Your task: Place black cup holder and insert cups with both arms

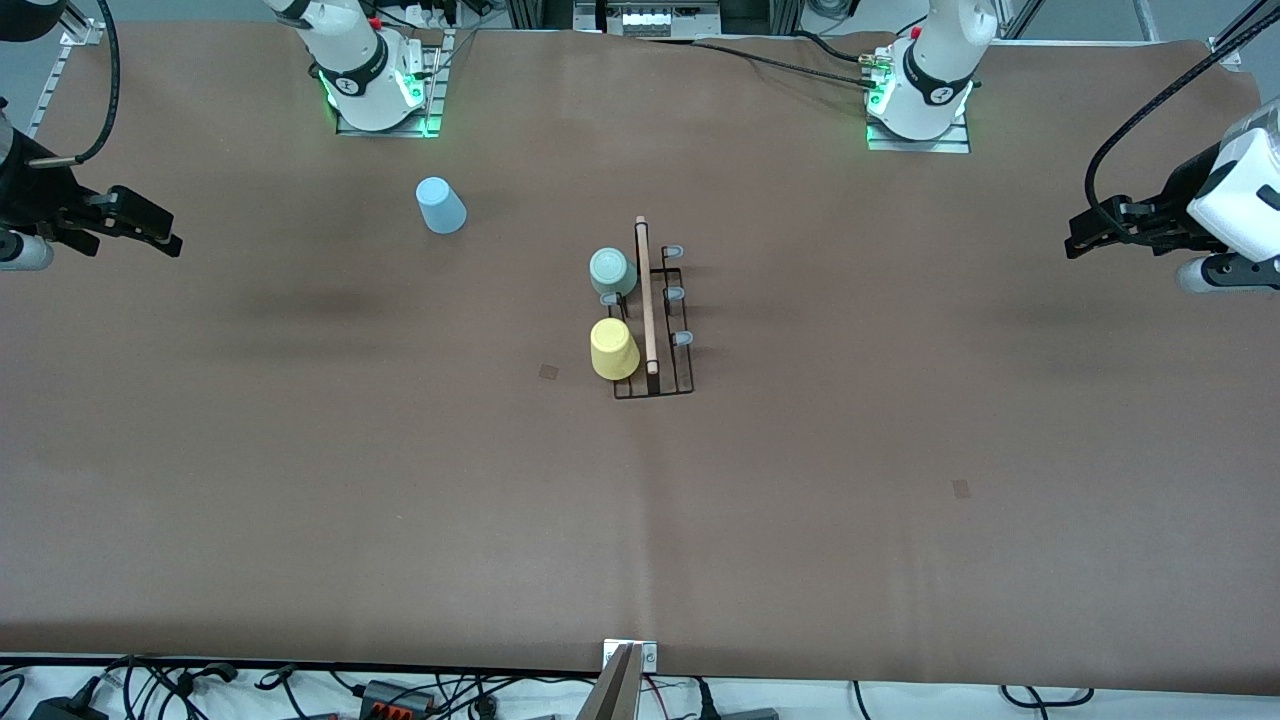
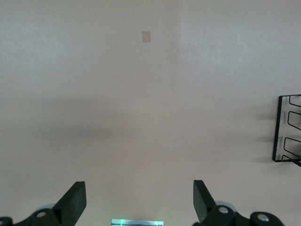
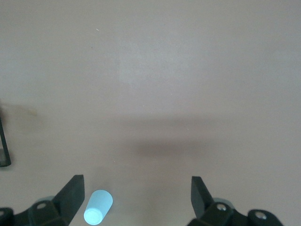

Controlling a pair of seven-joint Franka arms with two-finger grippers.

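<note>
The black cup holder is seen standing at the middle of the counter, its light wooden handle uppermost. Two cups are already hung on prongs along the side toward the right arm's end: the mint green cup farther from the front camera and the yellow cup nearer to it, with a bare grey-tipped prong between them. Three prongs on the side toward the left arm's end are also left bare. The light blue cup is found upside down on the counter, well apart from the holder, toward the right arm's end and near the right arm's base.

The right claw is held over the counter at the right arm's end, its fingers spread wide and nothing gripped; the blue cup is shown close by in the right wrist view. The left claw is held over the left arm's end, equally wide apart and empty, and that arm appears to be waiting.

The holder is judged placed and two cups inserted. The blue cup remains to be fetched, probably by the right arm: a descent over it, a closing on its wall, then a carry to a free prong
</note>
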